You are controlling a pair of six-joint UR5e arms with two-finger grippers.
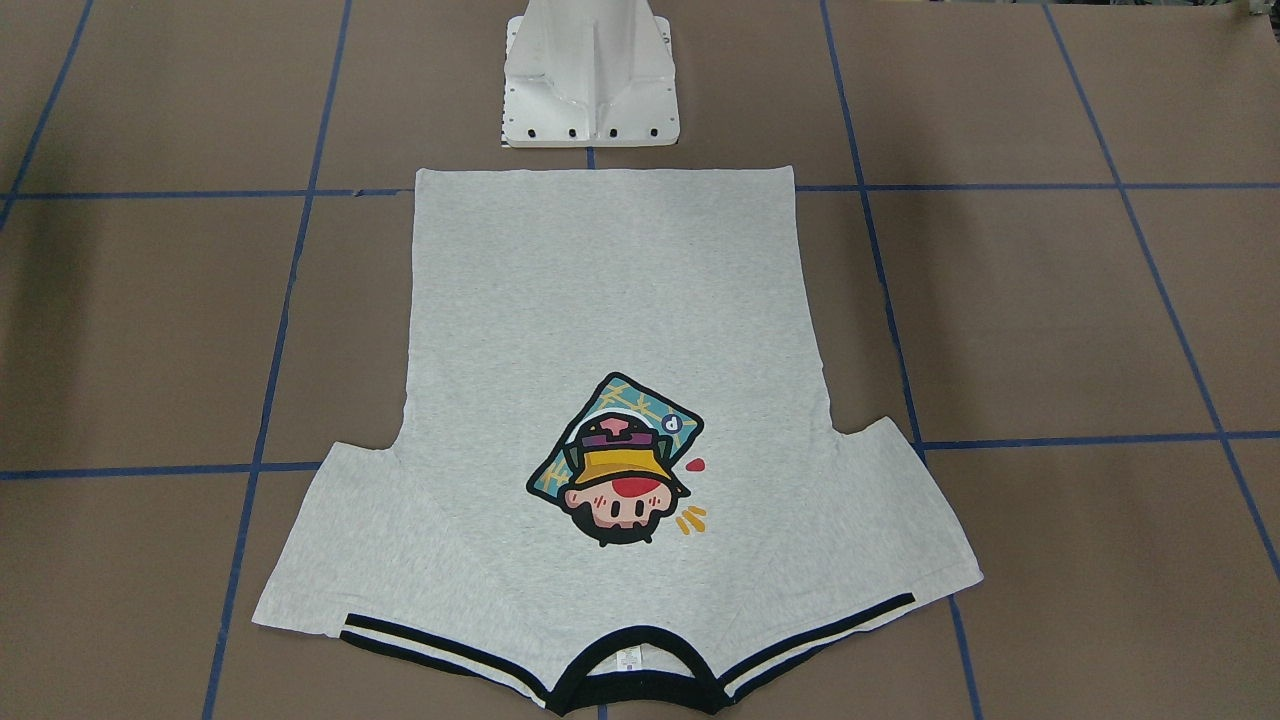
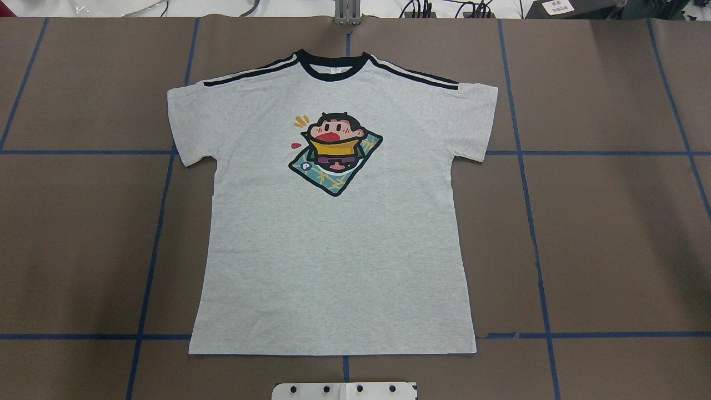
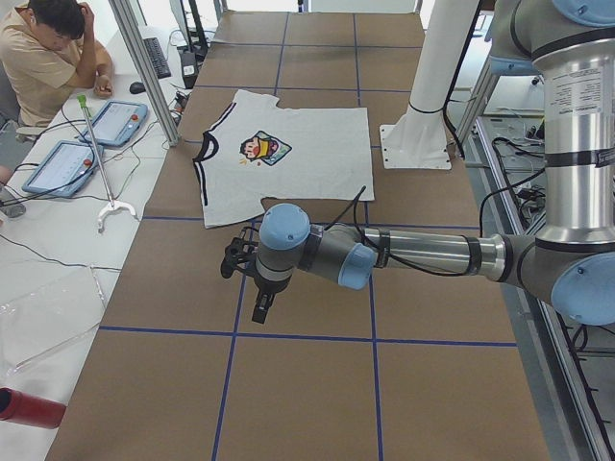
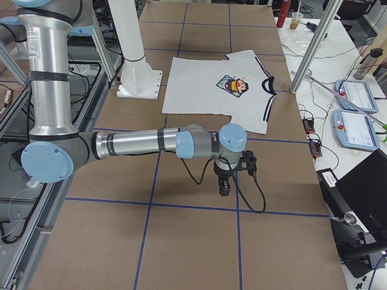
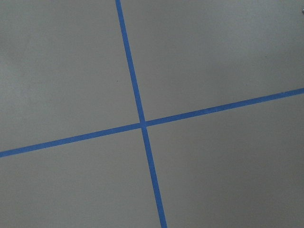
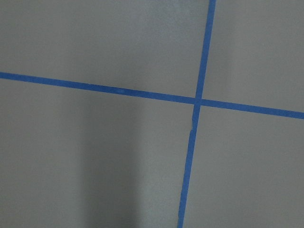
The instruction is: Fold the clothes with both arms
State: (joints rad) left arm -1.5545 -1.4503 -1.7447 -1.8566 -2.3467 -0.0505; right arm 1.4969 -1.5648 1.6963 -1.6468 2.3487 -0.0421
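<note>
The grey T-shirt (image 2: pixel 333 250) lies flat and spread out, print side up, in the middle of the brown table. Its black collar (image 2: pixel 332 62) points away from the robot and its hem is near the white pedestal. It also shows in the front-facing view (image 1: pixel 600 320). My left gripper (image 3: pixel 261 307) hovers over bare table well off to the shirt's left side. My right gripper (image 4: pixel 224 188) hovers over bare table well off to the shirt's right side. Both show only in the side views, so I cannot tell whether they are open or shut. Both wrist views show only tabletop and tape.
The table is brown with a grid of blue tape lines (image 2: pixel 533 239). The white pedestal base (image 1: pixel 592 100) stands just behind the shirt's hem. A side bench with tablets (image 3: pixel 115 120) and a seated operator (image 3: pixel 48 58) lies beyond the table's far edge.
</note>
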